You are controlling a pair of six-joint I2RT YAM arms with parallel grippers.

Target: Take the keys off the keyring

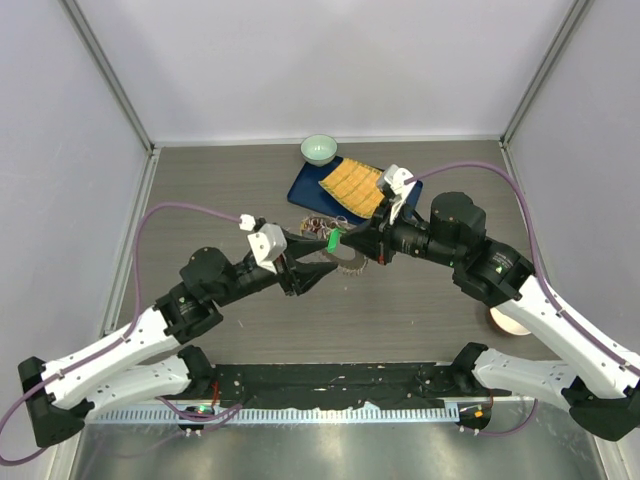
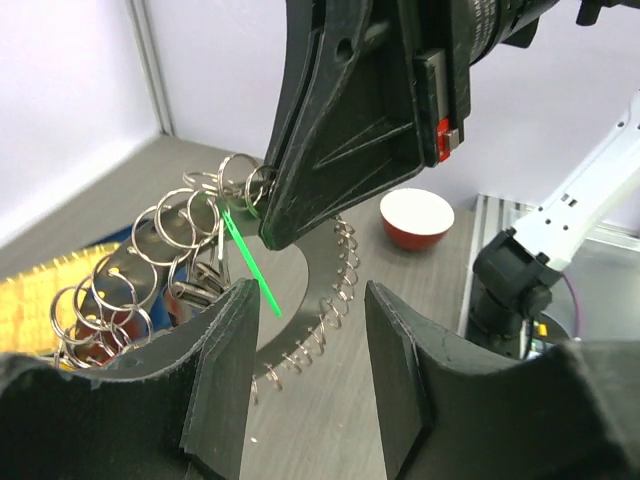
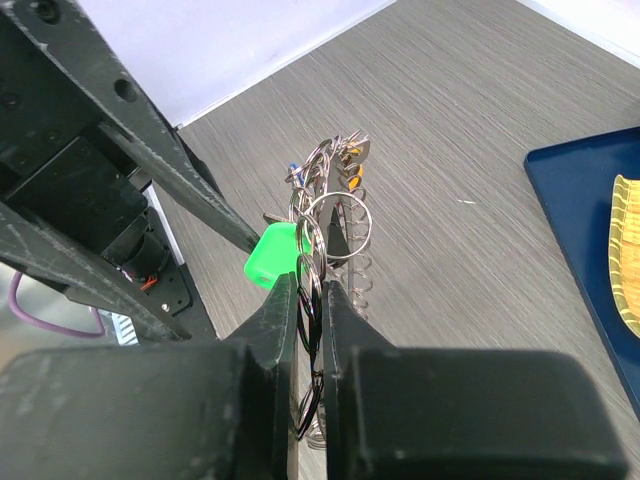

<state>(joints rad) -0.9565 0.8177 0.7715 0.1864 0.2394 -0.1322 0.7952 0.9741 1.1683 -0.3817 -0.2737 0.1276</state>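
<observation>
The keyring (image 1: 345, 262) is lifted off the table in the middle, a spiky grey wreath of small split rings and keys. My right gripper (image 1: 346, 241) is shut on a bunch of its rings; in the right wrist view (image 3: 312, 285) the rings sit pinched between the jaws, with a green key head (image 3: 275, 256) just left of them. My left gripper (image 1: 332, 254) is open and empty, its fingers stopping short of the keyring. In the left wrist view (image 2: 310, 292) the ring's coiled arc (image 2: 330, 300) lies beyond the jaws, with the split rings (image 2: 165, 250) and the green key (image 2: 250, 262) at upper left.
A pale green bowl (image 1: 318, 149) stands at the back. A blue tray (image 1: 312, 186) with a yellow ridged piece (image 1: 352, 187) lies in front of it. A red-and-white bowl (image 1: 505, 320) sits under my right arm, and shows in the left wrist view (image 2: 416, 217).
</observation>
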